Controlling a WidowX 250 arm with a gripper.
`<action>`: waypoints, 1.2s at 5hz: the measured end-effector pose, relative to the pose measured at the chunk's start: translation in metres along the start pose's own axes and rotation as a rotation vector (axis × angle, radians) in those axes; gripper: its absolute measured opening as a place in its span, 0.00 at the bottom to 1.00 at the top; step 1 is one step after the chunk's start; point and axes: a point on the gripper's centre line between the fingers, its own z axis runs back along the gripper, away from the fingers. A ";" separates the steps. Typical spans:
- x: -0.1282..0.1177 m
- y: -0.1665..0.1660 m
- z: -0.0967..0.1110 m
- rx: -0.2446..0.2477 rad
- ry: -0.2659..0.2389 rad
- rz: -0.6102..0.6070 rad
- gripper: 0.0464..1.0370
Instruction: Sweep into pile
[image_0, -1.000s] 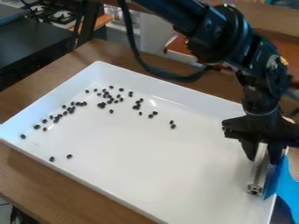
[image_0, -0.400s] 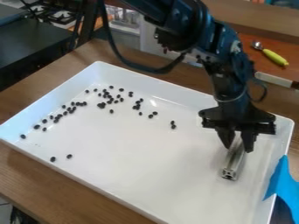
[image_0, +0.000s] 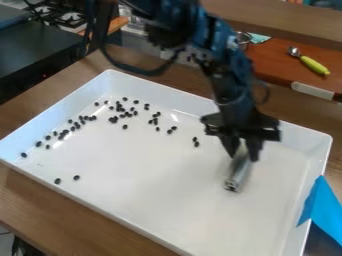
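The gripper had its fingers clamped around a metal bar, but the dark beans lay scattered over the white tray, the gathering seemingly mostly undone.

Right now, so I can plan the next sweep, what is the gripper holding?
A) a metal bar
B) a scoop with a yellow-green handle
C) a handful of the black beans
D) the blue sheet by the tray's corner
A: the gripper has its fingers on either side of the metal bar, which slants down from them over the white tray.
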 end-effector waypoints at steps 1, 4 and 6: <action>0.002 0.034 0.009 0.010 -0.015 0.028 0.33; 0.006 0.128 0.031 0.070 -0.041 0.049 0.33; 0.000 0.181 0.048 0.105 -0.023 0.054 0.33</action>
